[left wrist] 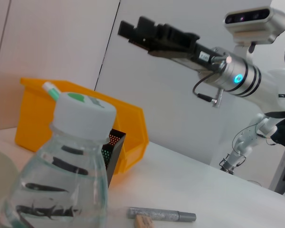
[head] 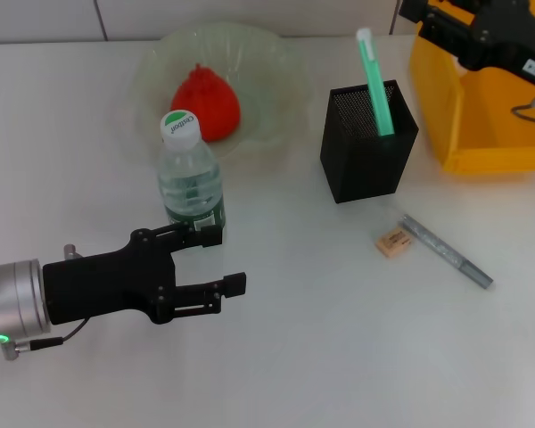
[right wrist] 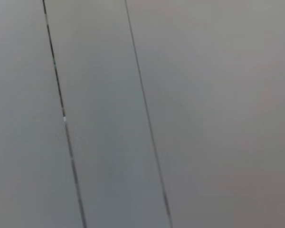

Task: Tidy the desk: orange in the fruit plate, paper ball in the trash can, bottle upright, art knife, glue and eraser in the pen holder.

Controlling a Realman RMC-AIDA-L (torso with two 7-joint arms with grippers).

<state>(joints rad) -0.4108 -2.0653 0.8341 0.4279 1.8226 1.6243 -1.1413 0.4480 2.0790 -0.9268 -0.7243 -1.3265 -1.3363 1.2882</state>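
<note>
The bottle (head: 193,181) stands upright on the desk (head: 321,339), in front of the fruit plate (head: 267,80) that holds the orange (head: 206,102). My left gripper (head: 225,259) is open just in front of the bottle, with one fingertip (head: 212,235) by its base and nothing between the fingers. The bottle fills the near part of the left wrist view (left wrist: 61,166). The pen holder (head: 368,147) holds a green stick (head: 374,80). The eraser (head: 394,242) and the grey art knife (head: 446,251) lie in front of it. My right gripper (head: 446,22) hangs above the trash can (head: 486,125). The paper ball is out of view.
The left wrist view shows the trash can (left wrist: 38,118), the pen holder (left wrist: 115,147), the art knife (left wrist: 162,215), the eraser (left wrist: 143,222) and my raised right gripper (left wrist: 135,31). The right wrist view shows only a grey wall.
</note>
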